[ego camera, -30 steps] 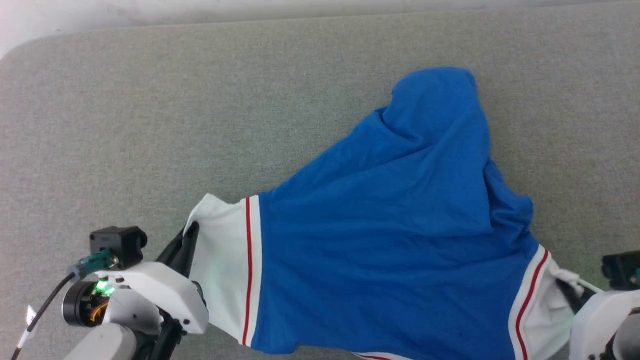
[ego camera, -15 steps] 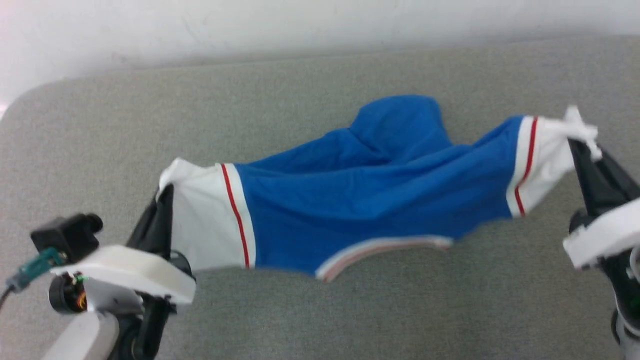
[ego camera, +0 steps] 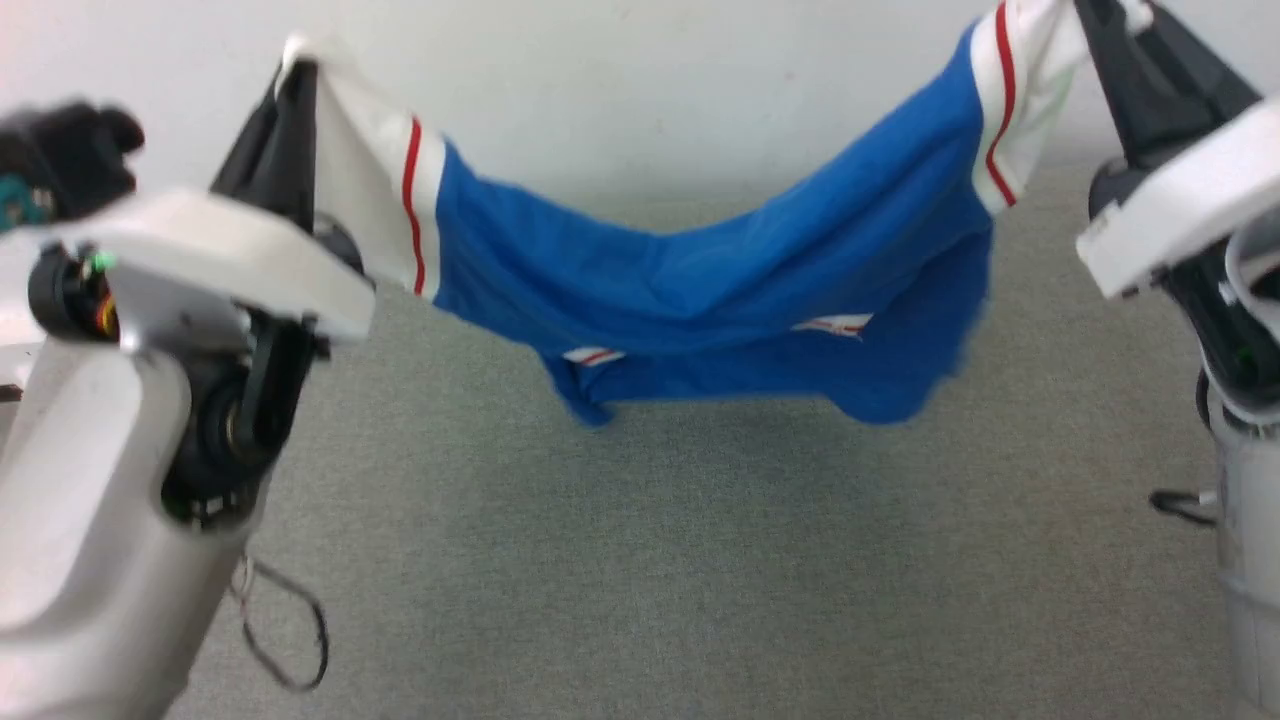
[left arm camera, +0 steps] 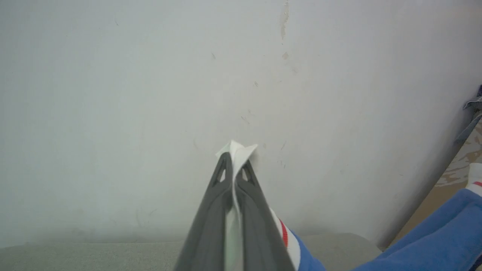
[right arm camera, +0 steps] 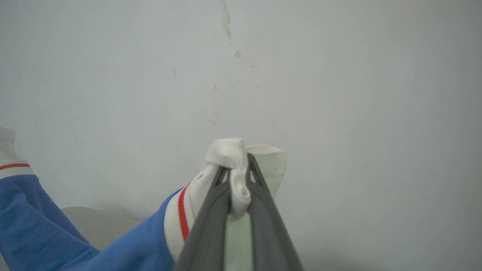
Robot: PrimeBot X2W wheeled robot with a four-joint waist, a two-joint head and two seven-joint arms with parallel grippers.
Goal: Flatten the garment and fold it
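Observation:
The garment [ego camera: 700, 290], royal blue with white sleeves and red stripes, hangs in the air between my two grippers and sags in the middle above the grey table [ego camera: 650, 560]. My left gripper [ego camera: 295, 75] is shut on the white left sleeve [left arm camera: 235, 150] at the upper left of the head view. High at the upper right, my right gripper [ego camera: 1090, 15] is shut on the bunched white right sleeve [right arm camera: 229, 154]. The garment's lower edge dangles just over the table. Its front lettering is hidden.
A pale wall [ego camera: 640, 90] with small scuffs rises just behind the table's far edge. A thin black cable [ego camera: 290, 640] loops under my left forearm [ego camera: 90, 520]. My right forearm [ego camera: 1245, 500] stands at the right edge.
Both grippers have lifted the garment off the table, from low and spread flat to held high and stretched between them. The head view has tilted up toward the wall.

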